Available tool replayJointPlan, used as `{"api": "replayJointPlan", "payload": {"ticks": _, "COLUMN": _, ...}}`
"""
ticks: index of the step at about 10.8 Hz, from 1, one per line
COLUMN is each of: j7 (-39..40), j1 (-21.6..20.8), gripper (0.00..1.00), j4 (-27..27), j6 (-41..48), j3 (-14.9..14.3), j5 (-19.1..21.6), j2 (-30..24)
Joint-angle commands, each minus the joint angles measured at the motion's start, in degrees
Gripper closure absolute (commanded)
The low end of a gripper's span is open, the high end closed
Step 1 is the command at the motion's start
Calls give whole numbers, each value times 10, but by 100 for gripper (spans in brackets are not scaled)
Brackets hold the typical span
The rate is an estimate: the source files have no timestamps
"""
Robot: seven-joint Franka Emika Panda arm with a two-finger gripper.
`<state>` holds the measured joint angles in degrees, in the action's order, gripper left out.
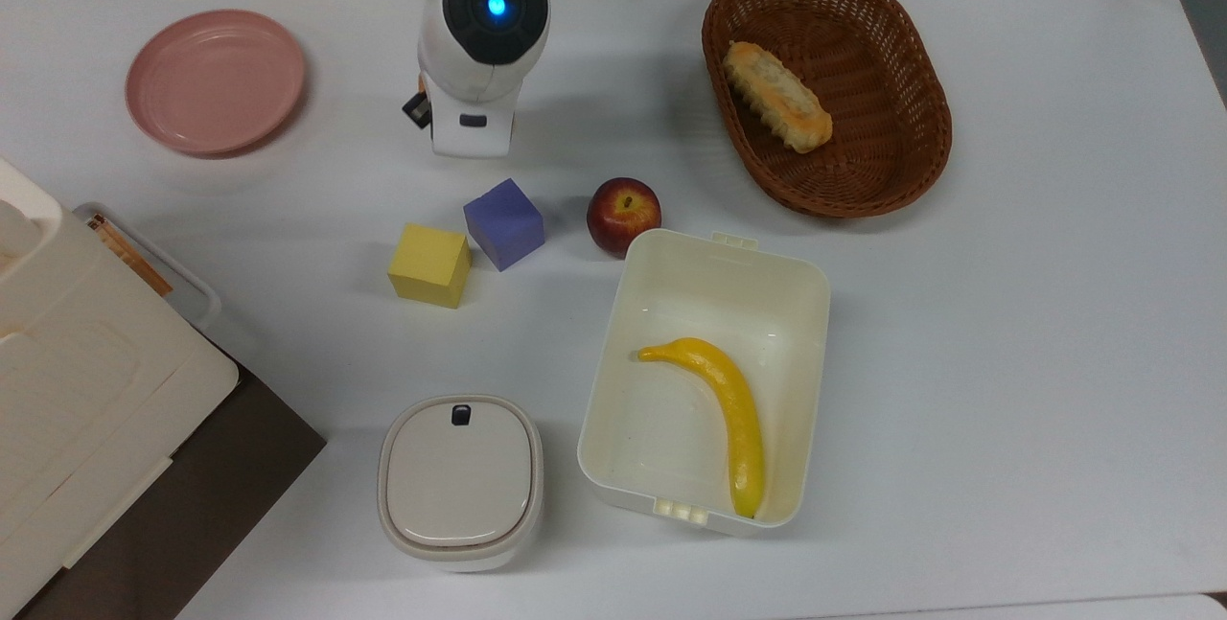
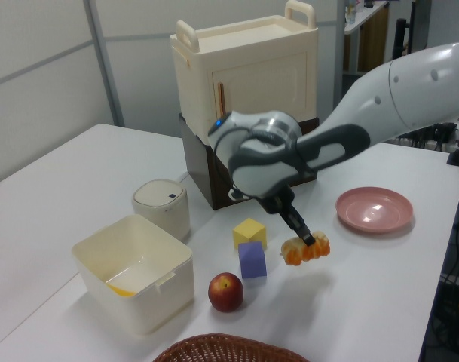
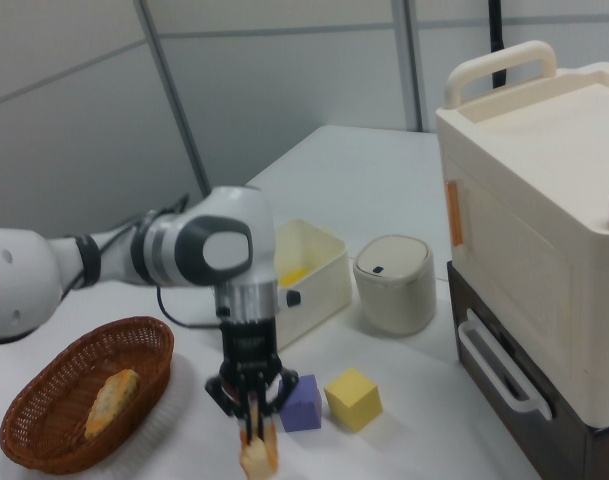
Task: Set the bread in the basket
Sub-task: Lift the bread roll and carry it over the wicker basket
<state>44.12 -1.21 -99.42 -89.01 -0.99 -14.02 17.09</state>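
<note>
End effector [image 2: 303, 240] clamped on the bread [image 2: 306, 250] — lifted clear of the tabletop [image 2: 380, 302], well apart from the basket [image 1: 826, 88].

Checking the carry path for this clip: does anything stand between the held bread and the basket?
Nothing visible does. The tool holds the bread lifted off the table; the stretch toward the basket in the top view is bare. The apple sits off that line. A longer loaf already lies inside the basket.
</note>
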Motion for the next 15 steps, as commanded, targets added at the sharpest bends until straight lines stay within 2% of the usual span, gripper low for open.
{"api": "replayJointPlan", "payload": {"ticks": 1, "j7": -19, "j1": -20, "gripper": 100, "j4": 86, "j6": 94, "j3": 1, "j5": 74, "j2": -10}}
{"api": "replayJointPlan", "payload": {"ticks": 2, "j7": -39, "j1": -34, "gripper": 100, "j4": 93, "j6": 105, "j3": 4, "j5": 86, "j2": -14}}
{"api": "replayJointPlan", "payload": {"ticks": 4, "j7": -113, "j1": -58, "gripper": 100, "j4": 94, "j6": 101, "j3": 4, "j5": 150, "j2": -17}}
{"api": "replayJointPlan", "payload": {"ticks": 6, "j7": -160, "j1": -96, "gripper": 100, "j4": 94, "j6": 100, "j3": 5, "j5": 193, "j2": -16}}
{"api": "replayJointPlan", "payload": {"ticks": 8, "j7": -187, "j1": -130, "gripper": 100, "j4": 101, "j6": 100, "j3": 4, "j5": 260, "j2": -16}}
{"api": "replayJointPlan", "payload": {"ticks": 10, "j7": -188, "j1": -158, "gripper": 100, "j4": 102, "j6": 100, "j3": 5, "j5": 310, "j2": -15}}
{"api": "replayJointPlan", "payload": {"ticks": 11, "j7": -198, "j1": -171, "gripper": 69, "j4": 102, "j6": 99, "j3": 4, "j5": 339, "j2": -14}}
{"api": "replayJointPlan", "payload": {"ticks": 12, "j7": -224, "j1": -185, "gripper": 19, "j4": 102, "j6": 98, "j3": 4, "j5": 339, "j2": -14}}
{"api": "replayJointPlan", "payload": {"ticks": 13, "j7": -235, "j1": -190, "gripper": 0, "j4": 102, "j6": 99, "j3": 3, "j5": 335, "j2": -14}}
{"api": "replayJointPlan", "payload": {"ticks": 15, "j7": -236, "j1": -179, "gripper": 0, "j4": 107, "j6": 99, "j3": -9, "j5": 334, "j2": -14}}
